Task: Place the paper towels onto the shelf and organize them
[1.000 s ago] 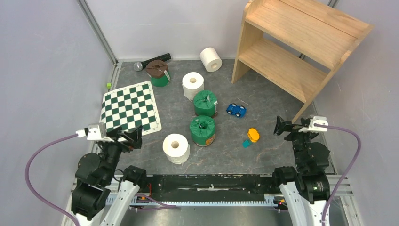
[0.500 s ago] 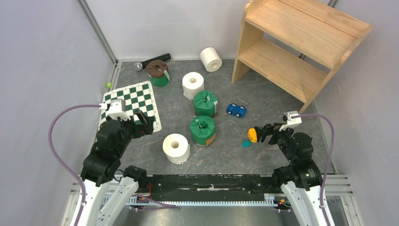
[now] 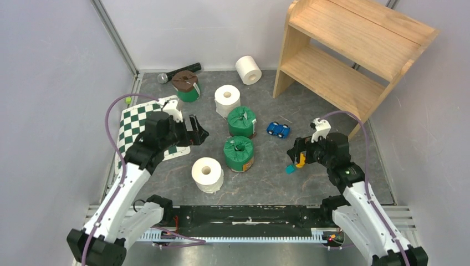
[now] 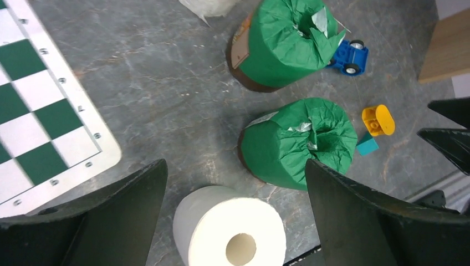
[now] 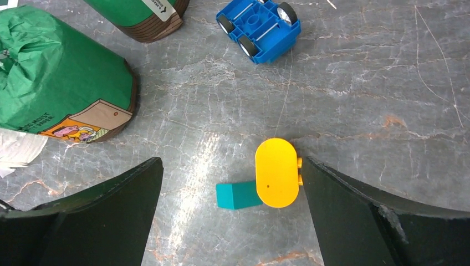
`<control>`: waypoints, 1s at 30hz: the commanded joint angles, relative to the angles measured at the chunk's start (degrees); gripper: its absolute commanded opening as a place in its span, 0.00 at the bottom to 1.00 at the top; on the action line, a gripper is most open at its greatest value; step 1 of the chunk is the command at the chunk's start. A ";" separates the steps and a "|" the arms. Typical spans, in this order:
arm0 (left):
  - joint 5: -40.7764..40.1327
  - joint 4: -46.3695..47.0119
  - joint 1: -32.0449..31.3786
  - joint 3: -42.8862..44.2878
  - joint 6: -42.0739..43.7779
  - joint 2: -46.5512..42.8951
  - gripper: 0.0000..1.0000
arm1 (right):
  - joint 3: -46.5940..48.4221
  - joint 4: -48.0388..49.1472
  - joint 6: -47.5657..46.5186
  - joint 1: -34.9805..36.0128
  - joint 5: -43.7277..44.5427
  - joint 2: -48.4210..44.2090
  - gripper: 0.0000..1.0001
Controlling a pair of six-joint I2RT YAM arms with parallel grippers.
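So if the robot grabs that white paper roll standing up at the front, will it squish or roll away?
Probably it won't roll: the bare white paper roll stands on its flat end, hollow core up. It likely squishes a bit, since it is soft wound paper around an empty tube. It looks light for its size, so a push may just slide it.

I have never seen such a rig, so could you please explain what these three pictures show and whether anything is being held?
Two robot arms are bolted at the near edge of the table. The overhead picture shows both: the left gripper and the right gripper, each open and empty. The other two pictures come from wrist cameras looking down between each gripper's fingers. The left one sees a bare white roll and a green-wrapped roll; the right one sees a yellow block, a teal block and a blue toy car. The wooden shelf stands far right, no rolls on it yet.
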 commanded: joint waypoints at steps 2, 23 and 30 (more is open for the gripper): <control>9.28 4.42 -0.30 2.59 -0.20 6.69 1.00 | 2.40 12.53 -0.33 1.66 -1.24 4.92 0.98; 5.57 -2.97 -9.63 8.73 1.68 17.22 1.00 | 1.67 28.76 -10.73 40.61 22.78 14.64 0.98; 0.58 -4.29 -15.02 12.54 1.01 24.09 1.00 | 0.29 29.72 -10.53 43.67 26.31 14.51 0.98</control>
